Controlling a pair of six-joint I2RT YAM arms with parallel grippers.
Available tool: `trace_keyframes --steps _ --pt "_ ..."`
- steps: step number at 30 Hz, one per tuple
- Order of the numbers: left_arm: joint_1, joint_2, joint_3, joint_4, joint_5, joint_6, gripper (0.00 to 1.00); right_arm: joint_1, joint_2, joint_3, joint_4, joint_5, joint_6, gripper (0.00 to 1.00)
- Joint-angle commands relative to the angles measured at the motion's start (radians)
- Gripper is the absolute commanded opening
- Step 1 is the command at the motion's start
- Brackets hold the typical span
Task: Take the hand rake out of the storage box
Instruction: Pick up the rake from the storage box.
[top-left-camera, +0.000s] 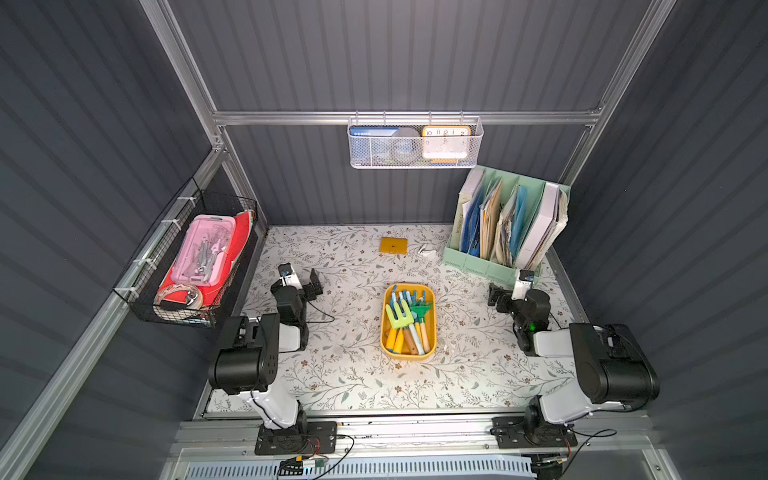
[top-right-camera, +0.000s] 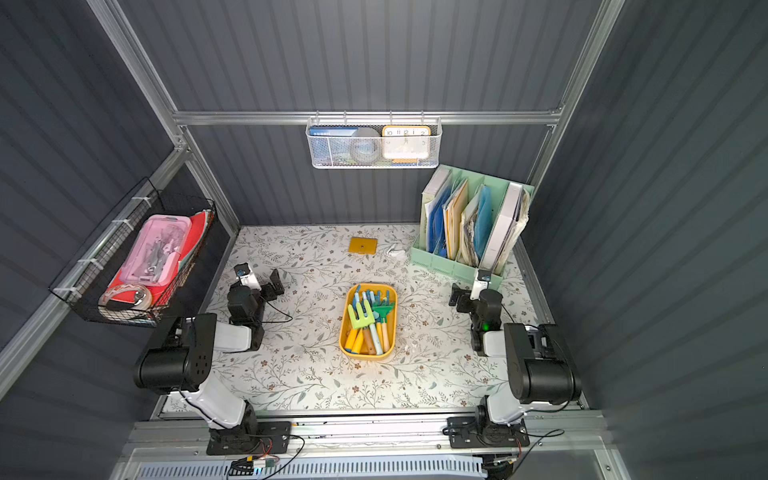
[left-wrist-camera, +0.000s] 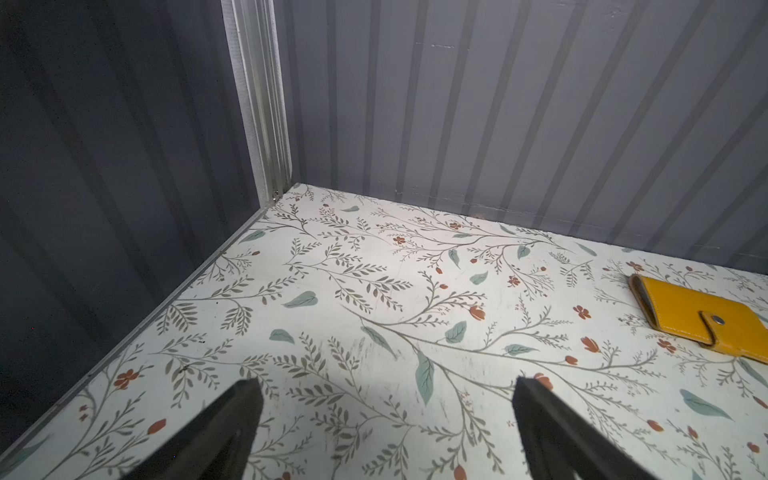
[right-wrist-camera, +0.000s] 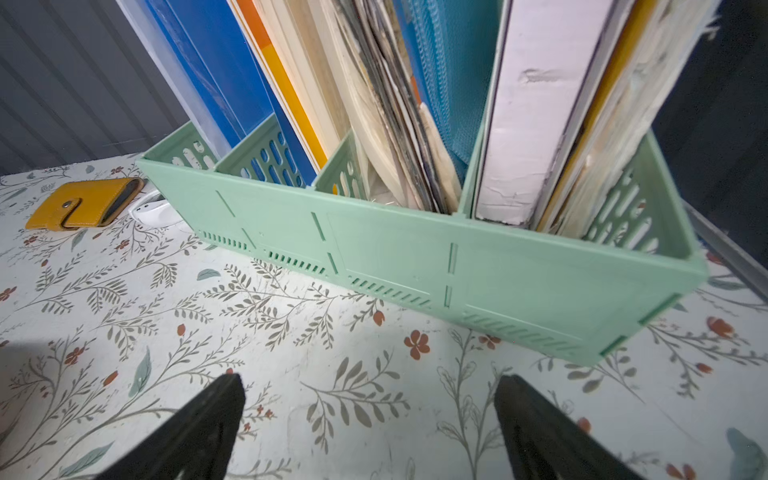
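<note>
The storage box (top-left-camera: 408, 286) (top-right-camera: 371, 286), a mustard-yellow tub, sits mid-table in both top views, filled with several toy garden tools. The hand rake (top-left-camera: 423, 311) (top-right-camera: 384, 309), dark green with a toothed head, lies among them beside a lime-green fork (top-left-camera: 400, 316). My left gripper (top-left-camera: 300, 279) (top-right-camera: 258, 282) (left-wrist-camera: 386, 381) hovers open over bare table left of the box, facing the back-left corner. Right of the box, my right gripper (top-left-camera: 513, 291) (top-right-camera: 473, 293) (right-wrist-camera: 370, 378) is open and empty, just in front of the file organiser. Neither wrist view shows the box.
A mint-green file organiser (top-left-camera: 498, 266) (right-wrist-camera: 415, 257) full of folders stands back right. A yellow wallet (top-left-camera: 392, 245) (left-wrist-camera: 685, 316) (right-wrist-camera: 79, 203) and a small white object (top-left-camera: 426, 250) lie near the back wall. A black wire basket (top-left-camera: 187, 257) hangs left, a white mesh basket (top-left-camera: 415, 143) on the rear rail.
</note>
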Motion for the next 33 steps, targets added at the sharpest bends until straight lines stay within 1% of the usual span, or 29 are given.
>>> trace_keyframes --steps 1,19,21,23,24,25,26,28,29,30,31,32,33 --pt "0.005 0.011 0.015 0.019 -0.001 -0.010 1.00 -0.002 0.008 0.018 0.013 -0.003 0.000 0.99" --pt "0.005 0.009 0.013 0.026 0.018 -0.007 1.00 -0.002 0.007 0.018 0.012 -0.002 0.000 0.99" --pt "0.005 0.002 0.020 0.025 -0.005 -0.013 1.00 -0.002 -0.005 0.026 0.002 -0.019 0.001 0.99" --pt "0.005 -0.055 0.061 -0.111 -0.030 -0.021 1.00 -0.001 -0.098 0.076 -0.167 -0.044 -0.014 0.99" --pt "0.004 -0.091 0.091 -0.217 -0.048 -0.011 1.00 0.000 -0.146 0.124 -0.304 -0.052 -0.025 0.99" --pt "-0.005 -0.118 0.108 -0.282 -0.062 0.016 1.00 0.007 -0.178 0.176 -0.449 -0.045 -0.023 0.98" --pt "-0.023 -0.151 0.118 -0.330 -0.080 0.029 1.00 0.020 -0.191 0.214 -0.532 -0.032 -0.021 0.98" --pt "-0.071 -0.225 0.150 -0.428 -0.150 0.052 1.00 0.078 -0.211 0.246 -0.595 0.025 -0.026 0.98" --pt "-0.090 -0.254 0.181 -0.498 -0.165 0.048 1.00 0.108 -0.219 0.252 -0.605 0.051 -0.032 0.99" --pt "-0.104 -0.279 0.222 -0.578 -0.193 0.030 1.00 0.145 -0.231 0.268 -0.648 0.096 -0.028 0.99" --pt "-0.110 -0.296 0.280 -0.683 -0.204 -0.018 1.00 0.172 -0.243 0.304 -0.738 0.107 -0.025 0.99" --pt "-0.103 -0.304 0.326 -0.759 -0.202 -0.078 1.00 0.194 -0.255 0.336 -0.815 0.108 -0.016 0.99" --pt "-0.093 -0.302 0.371 -0.836 -0.239 -0.167 1.00 0.221 -0.270 0.368 -0.898 0.117 0.002 0.99"
